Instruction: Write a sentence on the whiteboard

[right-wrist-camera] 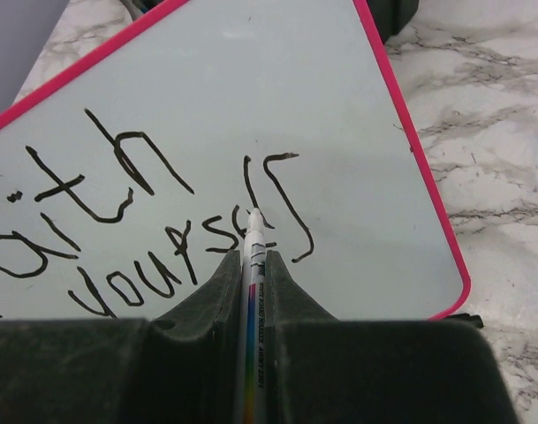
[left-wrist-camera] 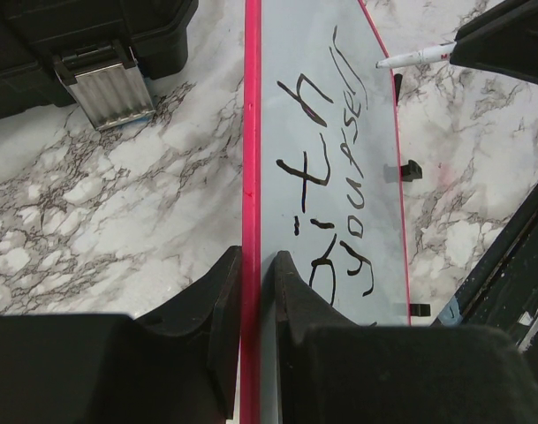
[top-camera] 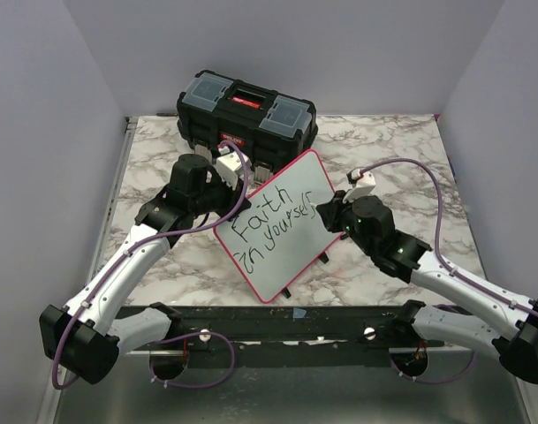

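Note:
The whiteboard point(top-camera: 291, 261), white with a red rim, stands tilted on the marble table. My left gripper point(top-camera: 226, 205) is shut on its left rim; in the left wrist view the gripper point(left-wrist-camera: 251, 265) has a finger on each side of the red edge of the whiteboard point(left-wrist-camera: 295, 35). The sentence point(top-camera: 270, 221) reads "Faith in yourself" in black strokes. My right gripper point(right-wrist-camera: 251, 261) is shut on a white marker point(right-wrist-camera: 254, 234), whose tip is just off the whiteboard point(right-wrist-camera: 251, 79) near the last letters of the sentence point(right-wrist-camera: 154, 221). The marker point(left-wrist-camera: 419, 57) also shows from the left wrist.
A black toolbox point(top-camera: 246, 110) with red labels stands right behind the board, its metal clasp point(left-wrist-camera: 109, 88) near the board's rim. Grey walls close in the table on three sides. A black rail point(top-camera: 277, 322) runs along the near edge.

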